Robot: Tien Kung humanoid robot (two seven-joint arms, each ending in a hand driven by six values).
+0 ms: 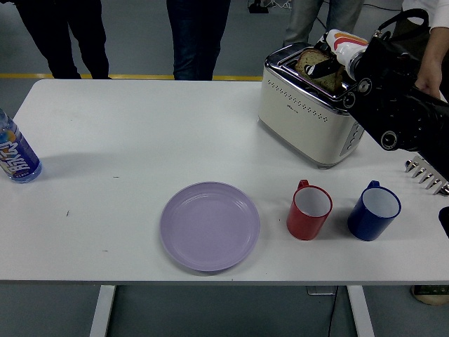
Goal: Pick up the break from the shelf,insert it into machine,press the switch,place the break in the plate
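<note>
Our right hand [330, 69] is over the top of the toaster [305, 112], with its fingers closed on the bread slice [312, 63]. The slice stands partly in a slot and partly above the toaster's top edge; we cannot tell how deep it sits.

Hazards from this position:

1. Jamming. If the slice is tilted against the slot wall, downward force may tear or crumble it.
2. Tipping or sliding the toaster. The forearm crosses just above the toaster's right end, and a sideways pull could drag the appliance across the white table [126, 154].
3. Arm sweep. The red mug [309, 210] and blue mug [374, 210] stand near the toaster's front, to the right of the purple plate [210, 225]. We judge that a low transfer to the plate could knock either over.

The left hand is not visible. A plastic bottle [15, 153] stands at the left edge, well apart.
</note>
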